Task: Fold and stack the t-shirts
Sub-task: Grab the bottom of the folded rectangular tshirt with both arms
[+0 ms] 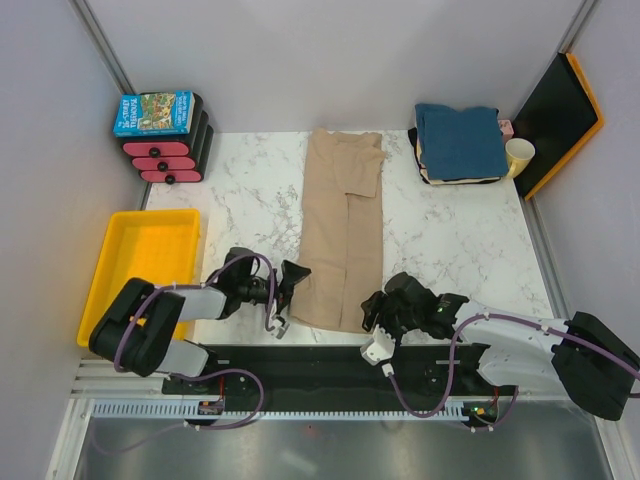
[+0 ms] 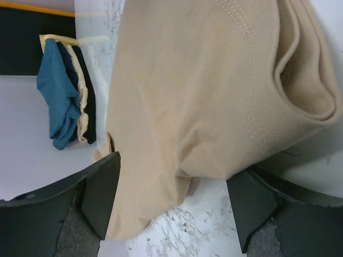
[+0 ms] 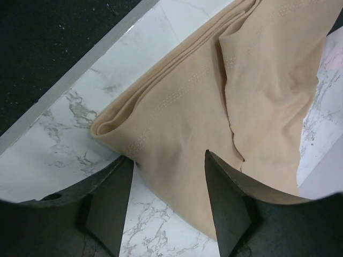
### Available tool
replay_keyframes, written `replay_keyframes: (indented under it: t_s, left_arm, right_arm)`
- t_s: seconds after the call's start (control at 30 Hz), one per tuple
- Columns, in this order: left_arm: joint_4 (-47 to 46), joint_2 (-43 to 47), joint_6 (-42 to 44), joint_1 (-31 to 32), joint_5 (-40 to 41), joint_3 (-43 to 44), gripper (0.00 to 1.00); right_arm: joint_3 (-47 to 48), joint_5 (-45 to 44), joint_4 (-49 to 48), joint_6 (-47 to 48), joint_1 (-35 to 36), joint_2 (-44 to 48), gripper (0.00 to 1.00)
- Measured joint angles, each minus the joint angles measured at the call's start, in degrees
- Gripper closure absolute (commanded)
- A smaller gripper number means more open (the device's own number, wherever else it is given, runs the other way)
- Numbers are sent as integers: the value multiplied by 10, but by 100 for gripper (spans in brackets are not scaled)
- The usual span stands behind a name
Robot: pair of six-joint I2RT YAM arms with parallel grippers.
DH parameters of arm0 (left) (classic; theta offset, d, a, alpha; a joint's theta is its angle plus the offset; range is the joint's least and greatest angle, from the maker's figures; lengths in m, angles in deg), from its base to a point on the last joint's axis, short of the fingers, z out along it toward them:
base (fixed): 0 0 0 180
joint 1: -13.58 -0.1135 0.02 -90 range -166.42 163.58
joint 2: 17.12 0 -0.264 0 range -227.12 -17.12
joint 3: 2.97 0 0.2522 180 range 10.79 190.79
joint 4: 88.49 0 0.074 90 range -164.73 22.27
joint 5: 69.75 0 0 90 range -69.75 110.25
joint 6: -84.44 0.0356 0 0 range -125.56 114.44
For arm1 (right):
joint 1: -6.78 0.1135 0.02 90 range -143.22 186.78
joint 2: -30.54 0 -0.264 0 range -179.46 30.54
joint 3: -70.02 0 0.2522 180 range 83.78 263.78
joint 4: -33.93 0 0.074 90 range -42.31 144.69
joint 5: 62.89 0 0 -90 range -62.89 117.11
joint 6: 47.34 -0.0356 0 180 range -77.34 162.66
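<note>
A tan-beige t-shirt (image 1: 343, 235) lies folded into a long narrow strip down the middle of the marble table. My left gripper (image 1: 291, 283) is open at its near left corner, jaws spread around the cloth edge (image 2: 177, 134). My right gripper (image 1: 374, 312) is open at the near right corner, fingers straddling the folded hem (image 3: 177, 139). A stack of folded shirts with a teal-blue one (image 1: 460, 140) on top sits at the back right; it also shows in the left wrist view (image 2: 59, 91), above cream and dark ones.
A yellow tray (image 1: 145, 262) sits at the left. A blue picture-covered box (image 1: 155, 112) rests on black and pink drawers at the back left. A pale yellow cup (image 1: 519, 155) and a black and orange board (image 1: 560, 120) stand at the back right.
</note>
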Motion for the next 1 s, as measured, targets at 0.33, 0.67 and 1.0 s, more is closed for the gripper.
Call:
replay_keyframes:
  t_s: [0.33,0.67,1.0]
  left_arm:
    - [324,161,0,-4,2,10,14]
    - [361,172,0,-4,-29,2,13]
    - [335,162,0,-3,-54,-12,14]
  right_arm:
    - [-2,0,2,-14,0,7,36]
    - [-12,17,39,-47,0,46,38]
    - [-16,30,20,-64,5,37,41]
